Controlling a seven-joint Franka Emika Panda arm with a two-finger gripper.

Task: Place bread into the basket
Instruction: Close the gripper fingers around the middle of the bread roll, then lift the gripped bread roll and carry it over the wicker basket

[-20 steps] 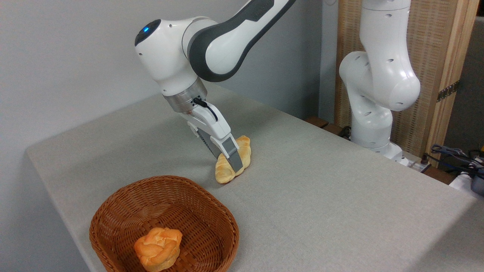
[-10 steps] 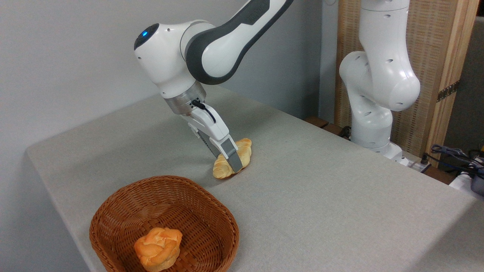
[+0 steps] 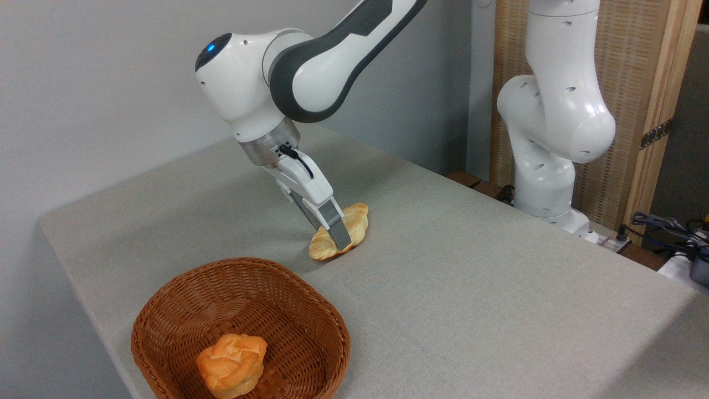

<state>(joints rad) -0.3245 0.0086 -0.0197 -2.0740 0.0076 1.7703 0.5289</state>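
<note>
Claw [image 3: 339, 239] angled down from upper left, fingers starting to close astride middle of bread [image 3: 339, 238], near finger [image 3: 335, 224] crossing front of loaf; far finger hidden behind it. Bread low at grey worktop [image 3: 471, 288], just beyond far rim of basket [image 3: 166, 310]; cannot tell whether loaf touches worktop or hangs just clear. Basket at near left corner of worktop, orange knotted bun [image 3: 232, 364] inside near its front wall. Arm base [image 3: 554, 138] stands at worktop's far right edge
</note>
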